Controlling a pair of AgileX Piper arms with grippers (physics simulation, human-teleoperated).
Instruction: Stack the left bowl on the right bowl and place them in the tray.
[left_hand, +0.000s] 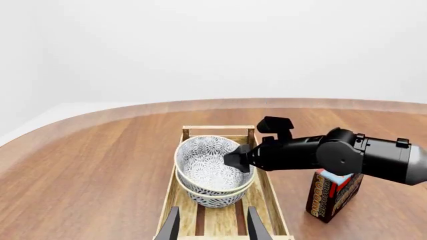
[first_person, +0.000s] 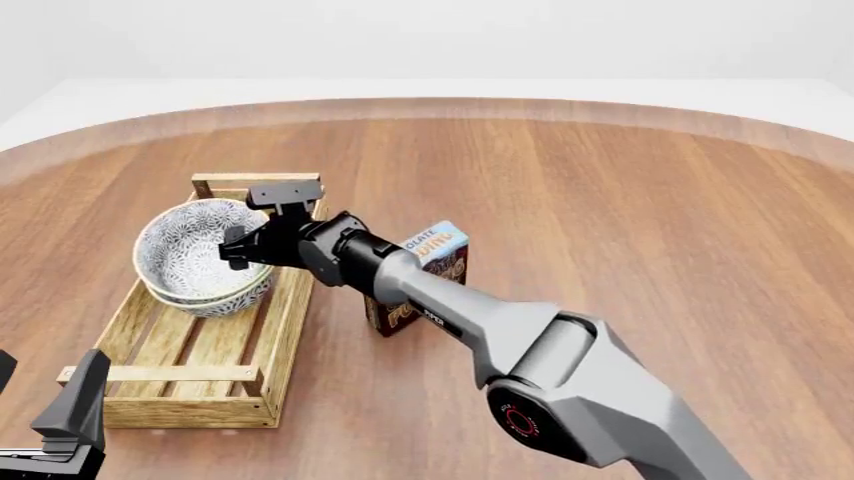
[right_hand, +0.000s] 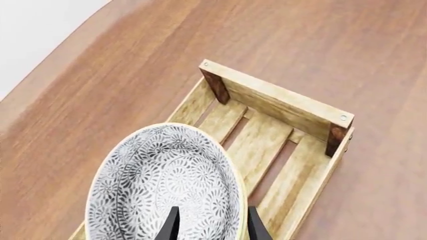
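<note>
Two patterned white bowls sit nested in the wooden slat tray, the upper bowl inside the lower bowl. My right gripper reaches across to the stack. Its fingers straddle the upper bowl's rim with a wide gap, so it is open. The left wrist view shows the stack in the tray with the right gripper at the rim. My left gripper is open and empty at the tray's near end, apart from the bowls.
A chocolate pudding box stands upright just right of the tray, under my right arm; it also shows in the left wrist view. The tray's far end holds nothing. The round wooden table extends to the right.
</note>
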